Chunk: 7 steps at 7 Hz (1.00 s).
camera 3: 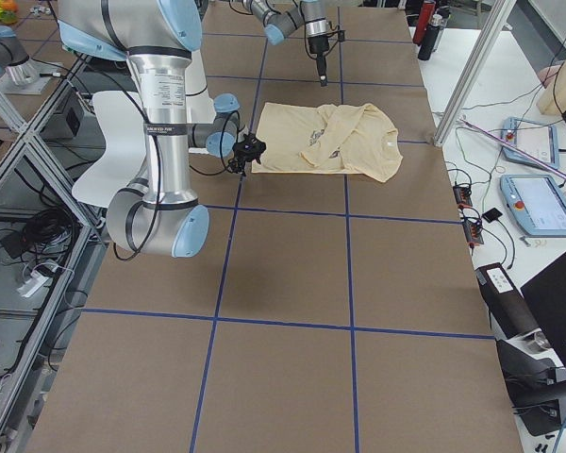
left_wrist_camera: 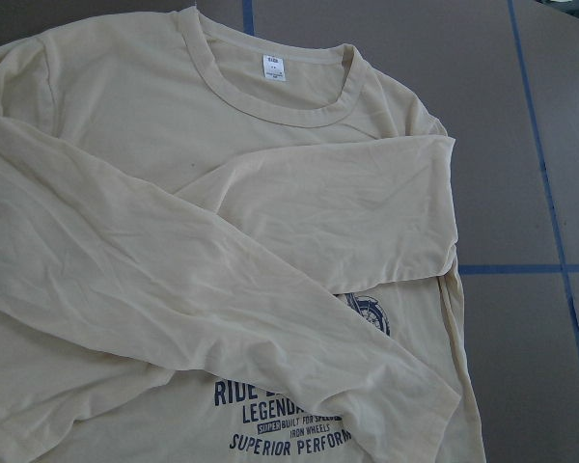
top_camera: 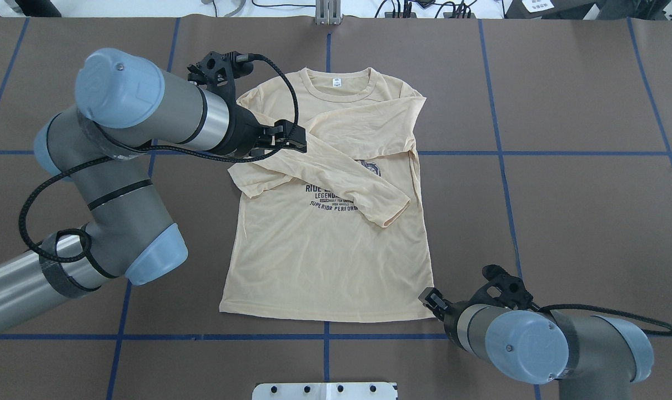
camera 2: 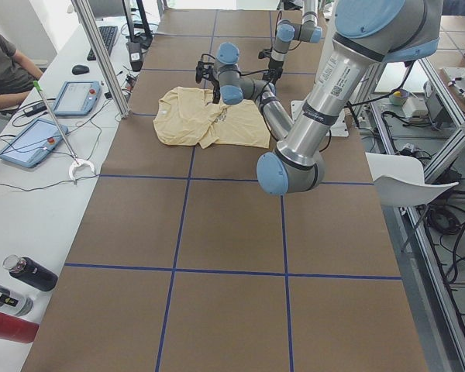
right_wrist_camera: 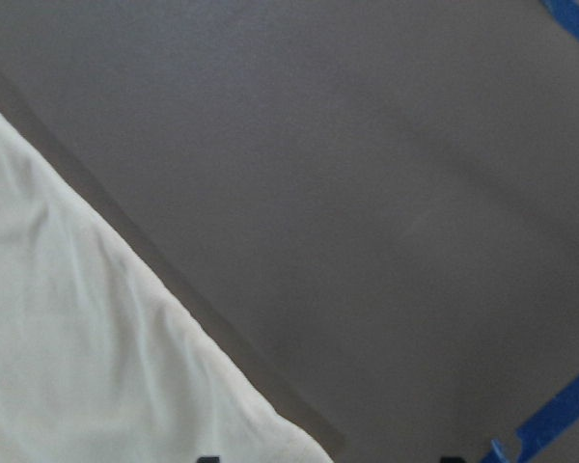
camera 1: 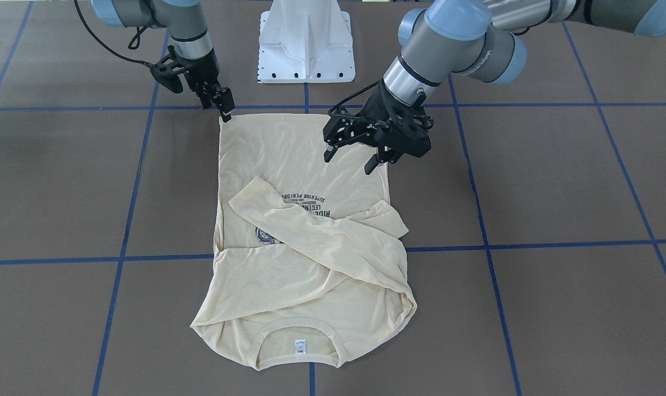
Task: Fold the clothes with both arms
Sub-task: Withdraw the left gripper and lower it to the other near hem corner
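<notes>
item: shirt [camera 1: 289,148], pale cream-yellow, long sleeves. it lies flat, print side up, on the brown table [camera 1: 558,181], straight out from the white base [camera 1: 306,44]. the hem is nearest the base. the neckline [camera 1: 297,330] and its small white label [camera 1: 300,346] are farthest from it. both sleeves [camera 1: 316,228] are folded in across the chest, one crossing over the other and covering part of the navy print [camera 1: 311,201].

item: left gripper [camera 1: 350,161]. it hangs above the shirt's side edge on the base's left, much farther from the base than the hem. jaws are spread wide, with nothing between them.

item: right gripper [camera 1: 221,110]. it is low at the hem corner on the base's right, tips pointing down at the cloth. its wrist view shows two dark tips set apart, with the corner's edge running between them; jaws parted, and the cloth lies flat.
</notes>
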Each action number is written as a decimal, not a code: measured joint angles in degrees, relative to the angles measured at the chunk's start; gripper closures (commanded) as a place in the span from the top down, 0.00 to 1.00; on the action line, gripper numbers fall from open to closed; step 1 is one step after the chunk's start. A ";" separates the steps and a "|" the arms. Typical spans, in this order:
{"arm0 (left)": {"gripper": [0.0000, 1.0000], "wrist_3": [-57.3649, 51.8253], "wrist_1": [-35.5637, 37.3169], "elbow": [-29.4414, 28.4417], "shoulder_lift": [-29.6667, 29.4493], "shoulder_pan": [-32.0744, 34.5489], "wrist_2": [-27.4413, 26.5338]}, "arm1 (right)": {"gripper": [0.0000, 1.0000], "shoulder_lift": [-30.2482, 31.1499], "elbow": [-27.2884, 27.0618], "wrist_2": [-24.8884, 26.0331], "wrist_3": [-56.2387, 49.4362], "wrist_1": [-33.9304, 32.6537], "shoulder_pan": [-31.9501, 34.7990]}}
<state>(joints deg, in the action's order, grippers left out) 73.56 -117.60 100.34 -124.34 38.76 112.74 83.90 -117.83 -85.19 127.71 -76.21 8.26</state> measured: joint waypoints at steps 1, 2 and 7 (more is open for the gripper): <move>0.91 0.00 0.00 -0.03 0.03 0.00 -0.06 | 0.78 -0.14 0.08 0.01 0.00 0.01 -0.07; 0.91 0.00 0.00 -0.05 0.05 -0.03 -0.11 | 0.78 -0.39 0.26 0.00 0.00 0.01 -0.16; 0.91 0.00 0.00 -0.14 0.12 -0.40 -0.33 | 0.70 -1.07 1.17 -0.19 -0.06 0.03 -0.34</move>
<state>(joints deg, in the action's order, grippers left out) 73.57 -117.60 100.20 -124.21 38.36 112.41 82.84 -116.66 -85.38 127.65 -76.18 7.91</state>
